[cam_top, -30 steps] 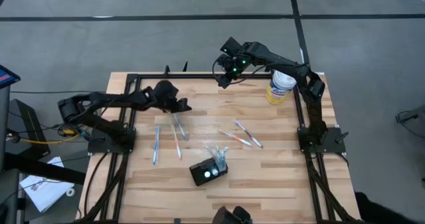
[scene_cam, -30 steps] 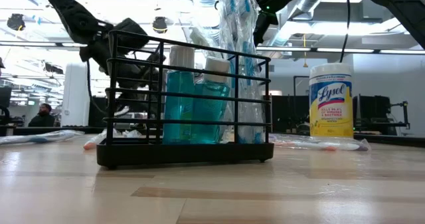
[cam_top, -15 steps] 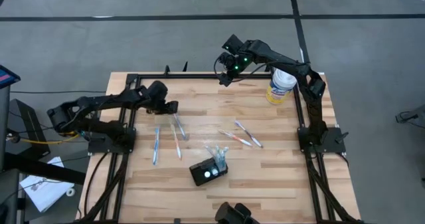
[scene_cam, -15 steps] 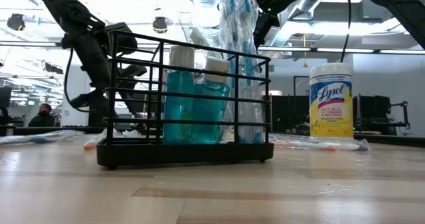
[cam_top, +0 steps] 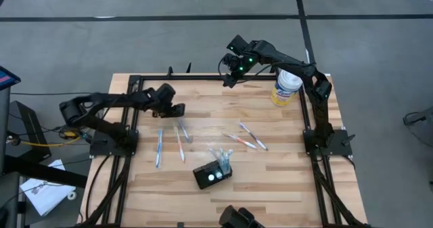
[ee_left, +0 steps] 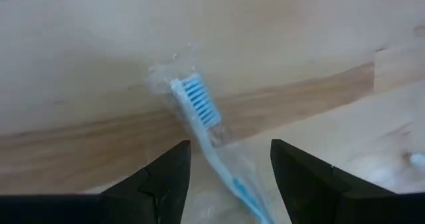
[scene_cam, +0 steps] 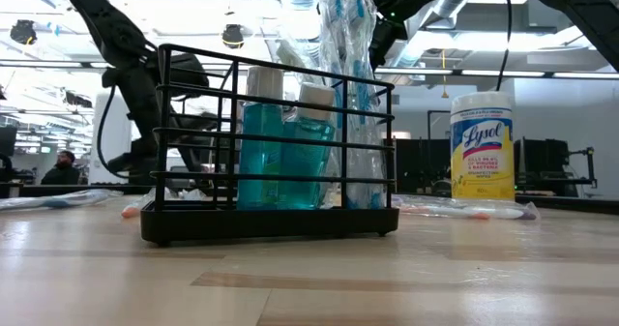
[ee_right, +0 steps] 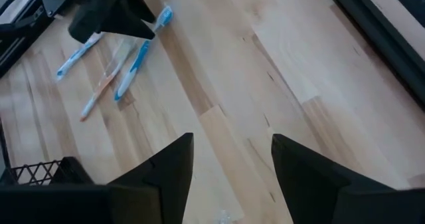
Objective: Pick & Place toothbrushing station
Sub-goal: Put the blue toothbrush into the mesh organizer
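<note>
Bare counter (cam_top: 284, 180) is lying open on the station's right and along the near edge, giving free passage there. The toothbrushing station (cam_top: 212, 173) is standing near the front middle, with upright toothbrushes (scene_cam: 343, 36) sticking above its wire rim and blocking a straight drop onto that end. Three wrapped toothbrushes (cam_top: 170, 141) are lying scattered to its left, and two more (cam_top: 247, 137) are crowding the middle right. The wipes canister (cam_top: 287, 87) is standing tall at the far right corner. The left gripper (cam_top: 177, 109), fingers (ee_left: 163, 184) apart, is hovering over a blue toothbrush (ee_left: 199, 111).
</note>
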Available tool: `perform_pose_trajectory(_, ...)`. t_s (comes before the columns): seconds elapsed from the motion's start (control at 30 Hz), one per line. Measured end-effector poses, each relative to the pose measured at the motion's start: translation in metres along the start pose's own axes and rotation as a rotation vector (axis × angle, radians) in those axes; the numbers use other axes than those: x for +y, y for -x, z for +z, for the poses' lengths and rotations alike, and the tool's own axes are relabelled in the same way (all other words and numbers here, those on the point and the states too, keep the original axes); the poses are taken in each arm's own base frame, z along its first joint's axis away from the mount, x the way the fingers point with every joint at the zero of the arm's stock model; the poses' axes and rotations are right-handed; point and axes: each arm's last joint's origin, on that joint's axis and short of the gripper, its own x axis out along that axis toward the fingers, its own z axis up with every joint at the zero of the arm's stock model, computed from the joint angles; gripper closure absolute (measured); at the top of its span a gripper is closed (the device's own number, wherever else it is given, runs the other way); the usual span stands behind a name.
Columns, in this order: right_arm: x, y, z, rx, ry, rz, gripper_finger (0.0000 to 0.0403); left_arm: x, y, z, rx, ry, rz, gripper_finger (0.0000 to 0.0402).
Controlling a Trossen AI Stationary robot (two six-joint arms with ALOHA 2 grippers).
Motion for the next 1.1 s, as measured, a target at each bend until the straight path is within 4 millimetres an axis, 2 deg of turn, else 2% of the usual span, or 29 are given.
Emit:
perform_pose_trajectory(0.2, 0.002, 0.000, 0.000, 0.003, 0.010, 0.032, 0.0213, -0.002, -0.010, 0.004, 0.016, 0.015, 0.008, 0.0198)
perform_pose_trajectory(0.33, 0.003, -0.001, 0.000, 0.004, 0.010, 0.051, 0.0216, -0.005, -0.017, 0.008, 0.016, 0.014, 0.022, 0.0215)
perform_pose_trajectory(0.43, 0.003, -0.001, 0.000, 0.005, 0.011, 0.051, 0.0219, -0.008, -0.018, 0.012, -0.021, -0.002, 0.019, 0.0258)
perform_pose_trajectory(0.57, 0.005, 0.002, 0.000, -0.005, 0.023, 0.055, 0.0223, -0.015, -0.017, 0.018, -0.058, -0.066, -0.013, 0.0372)
perform_pose_trajectory(0.73, 0.011, 0.009, 0.005, -0.028, 0.057, 0.061, 0.0227, -0.025, -0.016, 0.023, -0.108, -0.103, -0.121, 0.0398)
perform_pose_trajectory(0.9, 0.016, 0.016, 0.010, -0.065, 0.087, 0.064, 0.0230, -0.048, 0.015, 0.037, -0.307, -0.156, -0.357, 0.0401)
perform_pose_trajectory(1.1, 0.012, 0.020, 0.013, -0.091, 0.083, 0.006, 0.0226, -0.072, 0.068, 0.042, -0.509, -0.316, -0.518, 0.0401)
